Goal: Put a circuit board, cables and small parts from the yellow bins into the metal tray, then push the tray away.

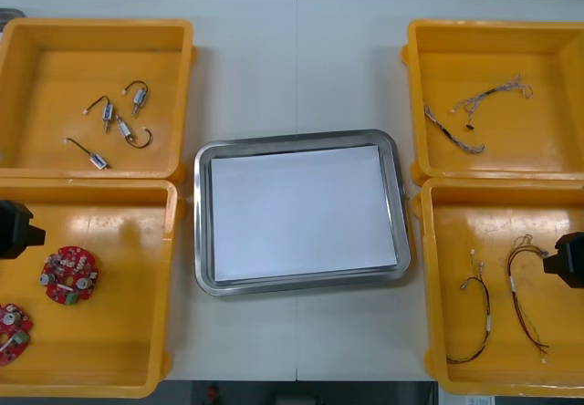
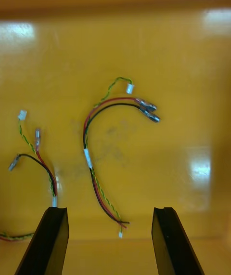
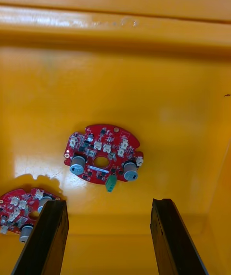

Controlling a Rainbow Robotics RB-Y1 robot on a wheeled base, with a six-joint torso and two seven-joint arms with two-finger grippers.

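**A:** So the left gripper [image 3: 108, 205] has its fingers spread wide, holding nothing, over the lower-left yellow bin [image 1: 128, 332]. The circuit board [image 3: 103, 157] lies flat just ahead, lined up with the gap.

**B:** Yep. The right gripper [image 2: 109, 210] is spread too, over the lower-right bin [image 1: 493, 232], with a cable [image 2: 94, 159] running lengthwise away from it. The metal tray [image 1: 297, 138] is mid-frame with nothing in it. I reckon the left arm's nearest the board.

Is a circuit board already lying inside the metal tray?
No, the metal tray holds nothing on its white inside; both red circuit boards lie in the near left yellow bin.
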